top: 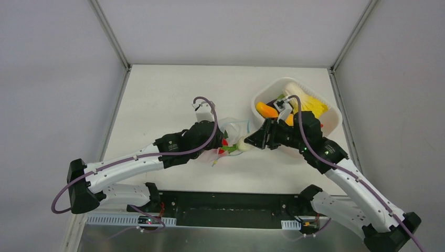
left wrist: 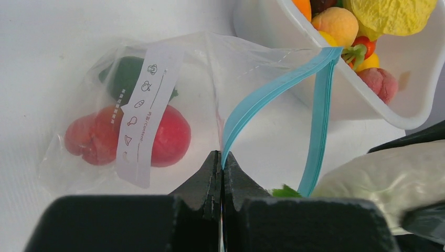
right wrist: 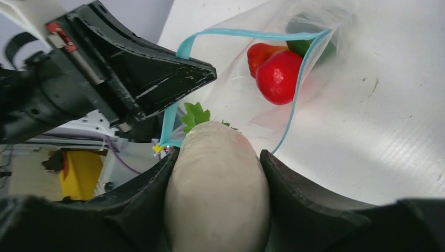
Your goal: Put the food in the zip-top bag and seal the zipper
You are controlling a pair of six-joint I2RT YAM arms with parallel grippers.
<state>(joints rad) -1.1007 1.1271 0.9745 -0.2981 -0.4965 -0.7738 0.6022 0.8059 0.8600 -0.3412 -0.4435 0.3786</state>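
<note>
In the top view, we see the left gripper (top: 222,138) and right gripper (top: 252,142) meeting at the zip-top bag (top: 234,127), just left of the white tub (top: 329,125). In the left wrist view, the left jaws pinch the zipper (left wrist: 273,94) fully closed on it, and red fruits (left wrist: 170,137) lie inside the bag. In the right wrist view, the right jaws, half spread, clamp a white radish (right wrist: 215,194) at the bag's open mouth.

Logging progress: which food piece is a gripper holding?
The pale radish, in the right gripper; the red pieces lie inside the zip-top bag, others in the white tub.
</note>
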